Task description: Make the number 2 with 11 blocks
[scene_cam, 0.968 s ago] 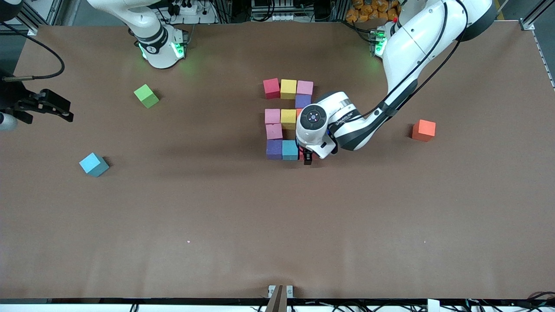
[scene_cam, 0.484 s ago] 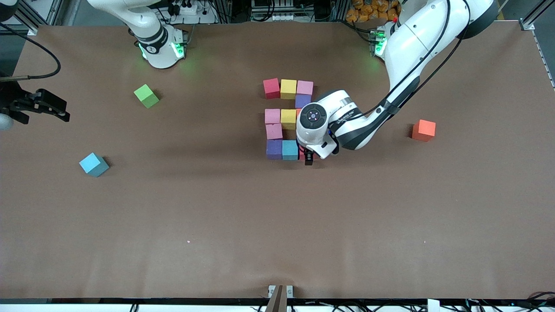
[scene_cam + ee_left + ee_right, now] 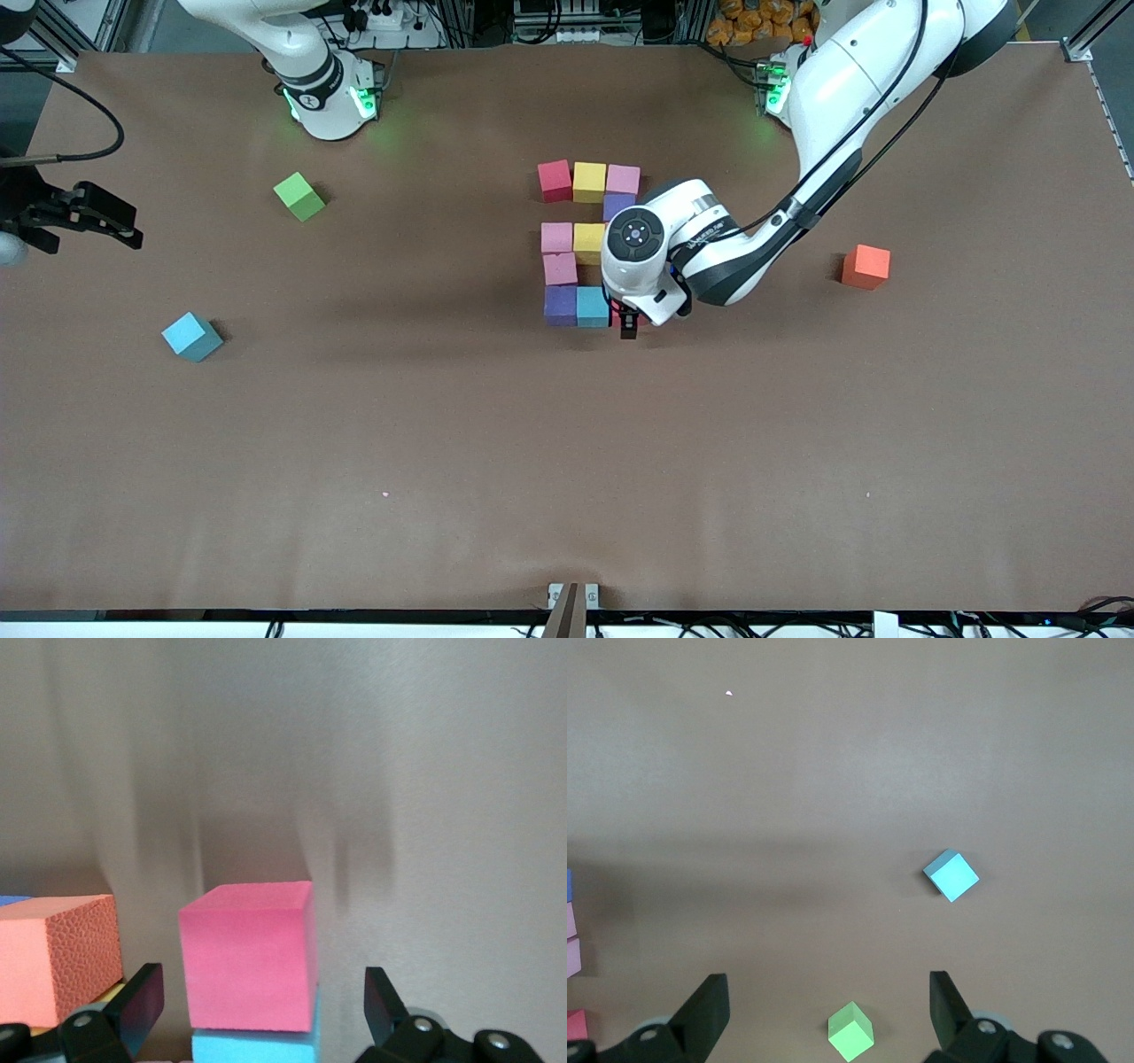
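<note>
- The blocks form a tight cluster mid-table, toward the left arm's end: farthest from the front camera, a row of a red block (image 3: 555, 180), a yellow block (image 3: 589, 181) and a pink block (image 3: 623, 179), touching side by side.
- A purple block (image 3: 616, 206) sits just nearer than the pink one, partly hidden by the left arm's wrist.
- Next row nearer: a second pink block (image 3: 556, 237) touching a second yellow block (image 3: 588, 241); a third pink block (image 3: 560, 268) sits directly nearer than the second pink.
- Nearest row: a second purple block (image 3: 560, 305) touching a light blue block (image 3: 592, 307), then a pink-red block (image 3: 248, 955) beside the blue one, largely covered in the front view.
- The left hand (image 3: 261, 1010) is low over that pink-red block, its fingers (image 3: 137, 1005) spread wide on either side with clear gaps, gripping nothing.
- An orange block (image 3: 866, 267) lies alone, well apart toward the left arm's end of the table (image 3: 567, 461).
- A loose light blue block (image 3: 191, 337) and a green cube (image 3: 299, 197) lie toward the right arm's end.
- The right hand (image 3: 828, 1014) waits high at that end, spread wide and empty.
</note>
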Controlling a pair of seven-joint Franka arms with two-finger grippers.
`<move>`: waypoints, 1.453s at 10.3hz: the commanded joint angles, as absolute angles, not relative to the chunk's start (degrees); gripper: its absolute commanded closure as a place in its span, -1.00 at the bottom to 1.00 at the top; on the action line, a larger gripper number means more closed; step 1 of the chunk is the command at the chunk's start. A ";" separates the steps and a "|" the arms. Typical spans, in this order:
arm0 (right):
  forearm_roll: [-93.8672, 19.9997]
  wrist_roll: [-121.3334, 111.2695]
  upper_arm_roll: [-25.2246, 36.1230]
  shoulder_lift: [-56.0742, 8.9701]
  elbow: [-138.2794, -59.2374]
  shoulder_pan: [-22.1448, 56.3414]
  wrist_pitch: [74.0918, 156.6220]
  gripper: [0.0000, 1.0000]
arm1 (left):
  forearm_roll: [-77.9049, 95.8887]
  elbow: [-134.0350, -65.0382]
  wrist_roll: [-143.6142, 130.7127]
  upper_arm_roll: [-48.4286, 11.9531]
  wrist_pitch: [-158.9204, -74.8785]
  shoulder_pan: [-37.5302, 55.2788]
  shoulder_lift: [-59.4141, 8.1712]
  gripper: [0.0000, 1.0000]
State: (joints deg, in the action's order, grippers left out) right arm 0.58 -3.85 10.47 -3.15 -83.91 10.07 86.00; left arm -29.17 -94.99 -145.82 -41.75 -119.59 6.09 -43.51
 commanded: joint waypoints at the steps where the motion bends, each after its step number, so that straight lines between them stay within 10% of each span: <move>1: 0.62 -4.75 10.20 -2.90 -83.85 9.49 85.96 -1.00 | -28.74 -91.51 -142.48 -41.84 -114.72 6.06 -42.54 -1.00; 15: 0.53 -4.83 10.20 -2.90 -83.85 9.14 85.61 -1.00 | -18.22 -82.44 -86.72 -41.31 -97.67 -11.68 -22.08 -1.00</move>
State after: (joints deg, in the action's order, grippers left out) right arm 0.58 -3.89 10.53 -3.18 -83.91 9.88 85.96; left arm -21.75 -81.06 -94.89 -41.79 -100.25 -9.62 -26.32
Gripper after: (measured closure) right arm 0.000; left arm 0.000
